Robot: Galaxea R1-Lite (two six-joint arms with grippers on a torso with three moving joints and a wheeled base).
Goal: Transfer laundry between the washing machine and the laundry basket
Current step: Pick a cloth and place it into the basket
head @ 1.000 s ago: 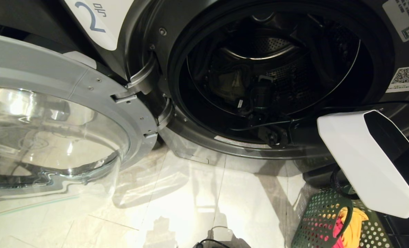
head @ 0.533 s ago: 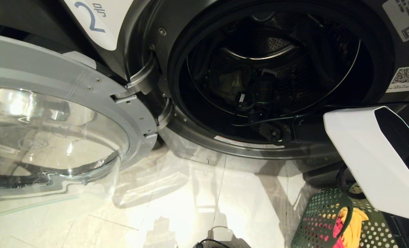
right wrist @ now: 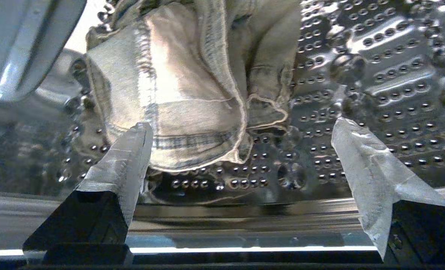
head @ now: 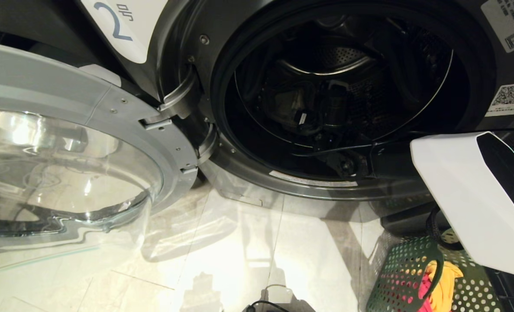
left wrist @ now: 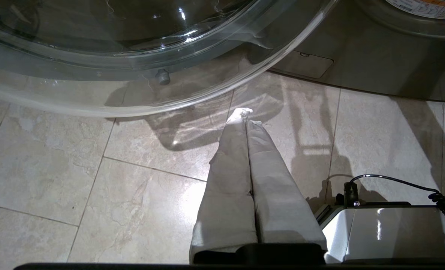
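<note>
Washing machine [head: 183, 39] door swung open; grey-green jeans [right wrist: 192, 86] lie in the drum, far side. Right pincer [right wrist: 241, 150] inside drum, spread wide, empty, near the jeans. Laundry basket [head: 406, 277] near right holds yellow [head: 447, 281] and red garments [head: 423, 294]. Left pincer [left wrist: 246, 116] pressed together above floor [left wrist: 57, 180].

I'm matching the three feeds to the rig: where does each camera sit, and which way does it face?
Head: on the robot's head, looking down at the open washer, floor and basket; the right arm's white shell shows.
Left wrist: behind the shut left gripper, facing floor tiles under the glass door.
Right wrist: inside the drum, facing jeans between the open right gripper fingers.
Head and left wrist share the door; head and right wrist, the drum.
</note>
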